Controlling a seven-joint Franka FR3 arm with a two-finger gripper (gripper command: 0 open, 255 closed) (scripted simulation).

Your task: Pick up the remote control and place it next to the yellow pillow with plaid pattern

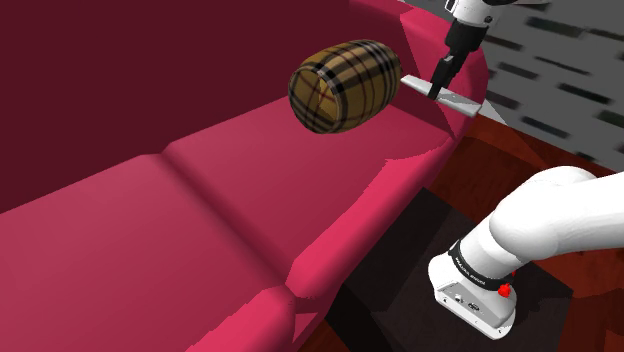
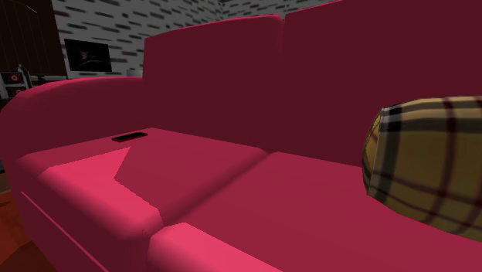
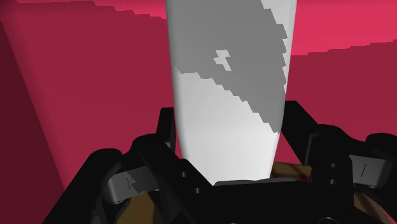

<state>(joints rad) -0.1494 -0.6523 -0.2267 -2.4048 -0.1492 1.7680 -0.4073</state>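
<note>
Shoulder view: pale grey-white remote control point(image 1: 462, 100) at the far end of the red sofa point(image 1: 230, 190), flat side up, long axis slanting from just beside the plaid pillow point(image 1: 345, 85) down toward the view's right, out over the sofa's end. Cannot tell whether touching the pillow or resting on the upholstery. White arm point(image 1: 540, 215) rising from the dark stand point(image 1: 400, 290) at lower right, then coming down from the top edge. Black gripper point(image 1: 438, 88) pointing down and a little leftward, pinching the remote partway along its length.

Second exterior view: pillow point(image 2: 425, 162) – barrel-shaped, yellow-brown with dark checks – on the seat at the view's right. Further along the seat, a small flat dark thing point(image 2: 130, 137); beyond the sofa's arm, a dark screen point(image 2: 86, 54).

Wrist view: remote point(image 3: 229, 83) running straight away from the gripper point(image 3: 229, 143), half lit, half shaded. Black fingers point(image 3: 167, 130) only partly closed – pressed against the remote's two long edges, clasping it.
</note>
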